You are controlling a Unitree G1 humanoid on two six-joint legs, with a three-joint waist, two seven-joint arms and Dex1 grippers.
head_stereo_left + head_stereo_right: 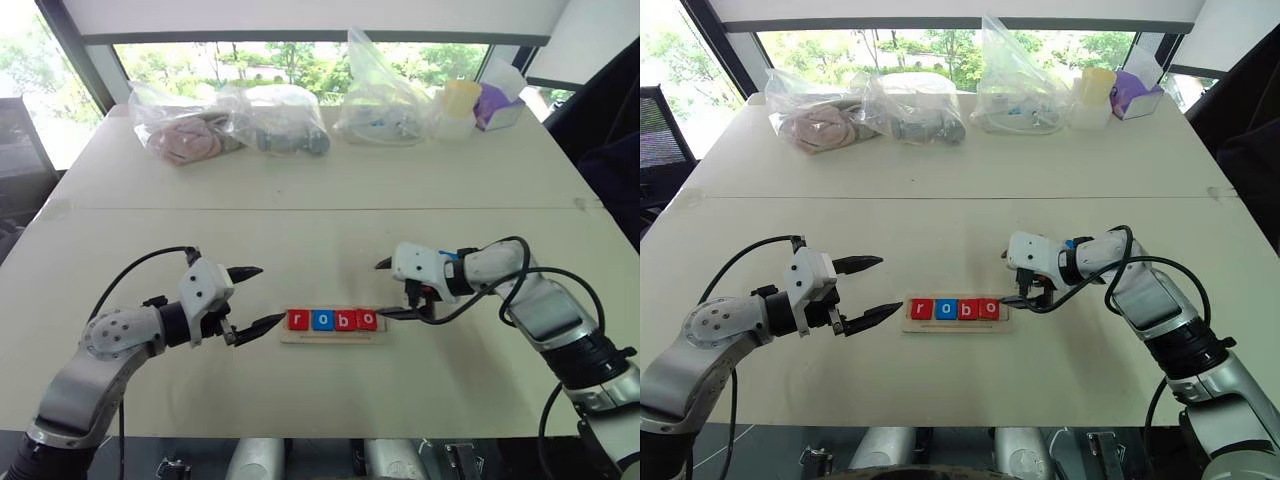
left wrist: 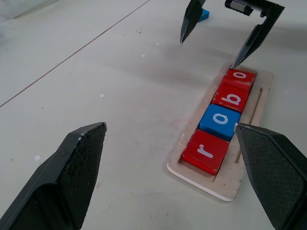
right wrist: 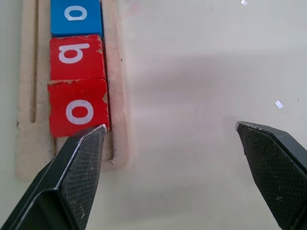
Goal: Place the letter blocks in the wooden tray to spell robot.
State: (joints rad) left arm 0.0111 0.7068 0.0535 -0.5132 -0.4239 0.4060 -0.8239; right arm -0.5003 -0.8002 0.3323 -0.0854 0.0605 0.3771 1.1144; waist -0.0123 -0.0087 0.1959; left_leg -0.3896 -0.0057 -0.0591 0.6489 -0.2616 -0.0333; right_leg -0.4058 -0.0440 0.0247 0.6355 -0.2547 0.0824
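Now the right gripper (image 1: 397,290), wide open and empty, has one fingertip at the wooden tray's (image 1: 332,337) vacant end beside the last red block (image 3: 78,107); a blue block (image 2: 205,14) lies just beyond those fingers.

- A red block (image 2: 206,151) at the near end of the wooden tray (image 2: 249,158) bore a white "r".
- The blue block (image 2: 219,121) next to it read "o".
- The following red block (image 2: 232,97) read "b".
- The last red block (image 2: 241,77) in the row read "o".
- Together they spelled "robo".
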